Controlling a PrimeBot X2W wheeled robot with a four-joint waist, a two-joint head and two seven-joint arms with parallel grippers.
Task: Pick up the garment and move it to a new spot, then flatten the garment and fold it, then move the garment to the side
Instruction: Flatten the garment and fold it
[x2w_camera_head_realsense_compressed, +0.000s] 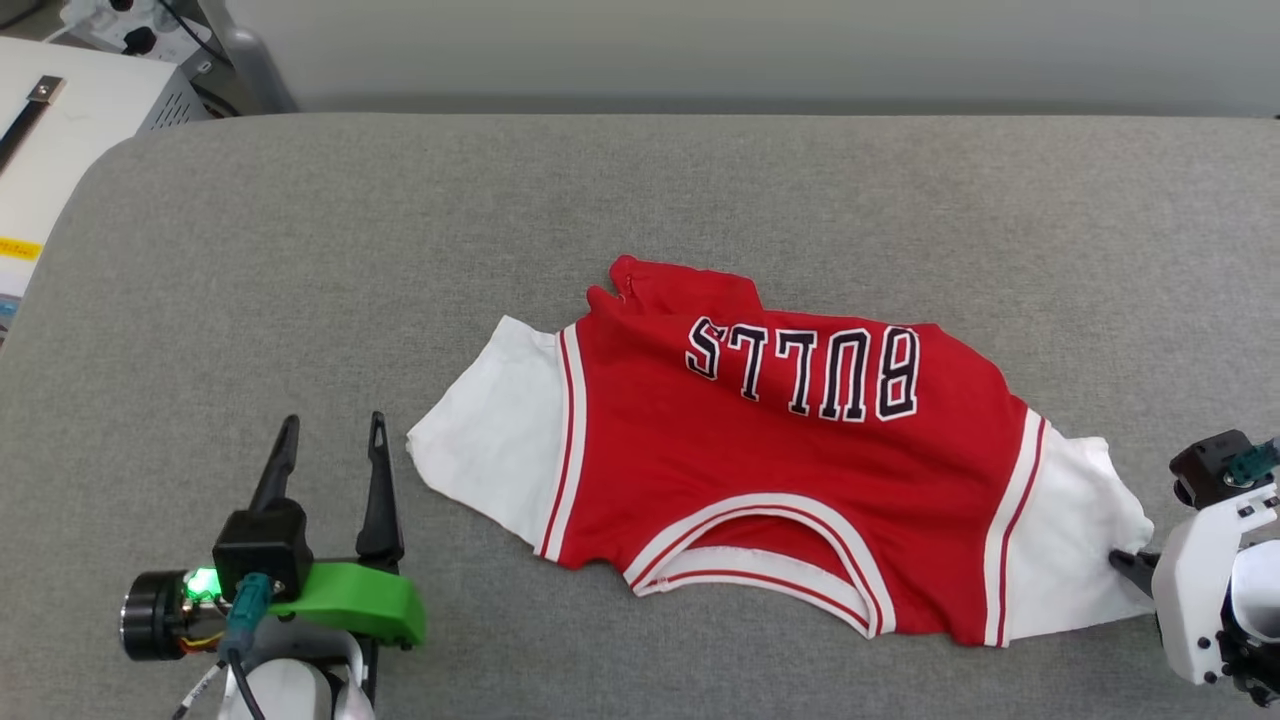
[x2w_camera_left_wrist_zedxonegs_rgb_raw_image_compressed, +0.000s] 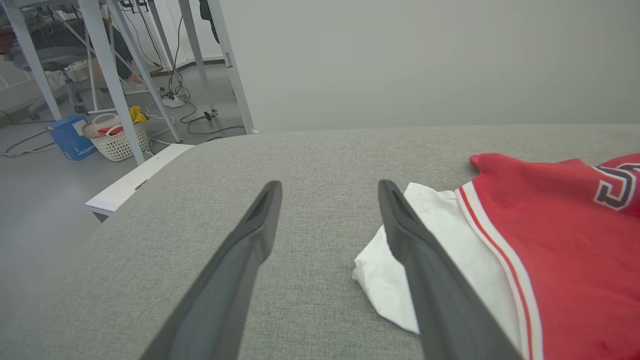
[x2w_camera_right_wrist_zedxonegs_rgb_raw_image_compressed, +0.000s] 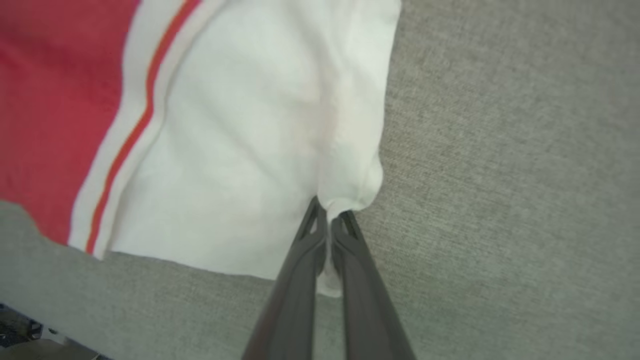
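Observation:
The garment (x2w_camera_head_realsense_compressed: 780, 470), a red jersey with white sleeves and black "BULLS" lettering, lies spread and slightly rumpled on the grey table (x2w_camera_head_realsense_compressed: 300, 250), collar toward me. My right gripper (x2w_camera_right_wrist_zedxonegs_rgb_raw_image_compressed: 327, 215) is shut on the edge of the garment's white sleeve (x2w_camera_right_wrist_zedxonegs_rgb_raw_image_compressed: 250, 150), pinching a fold of cloth; in the head view it sits at the sleeve's outer edge (x2w_camera_head_realsense_compressed: 1125, 560). My left gripper (x2w_camera_head_realsense_compressed: 330, 430) stands open over bare table, just left of the other white sleeve (x2w_camera_left_wrist_zedxonegs_rgb_raw_image_compressed: 385, 270), not touching it.
The grey padded table runs wide on all sides of the garment. A white bench with equipment (x2w_camera_head_realsense_compressed: 90, 100) stands past the far left corner. Table legs, cables, a basket (x2w_camera_left_wrist_zedxonegs_rgb_raw_image_compressed: 117, 140) and a blue box lie on the floor beyond.

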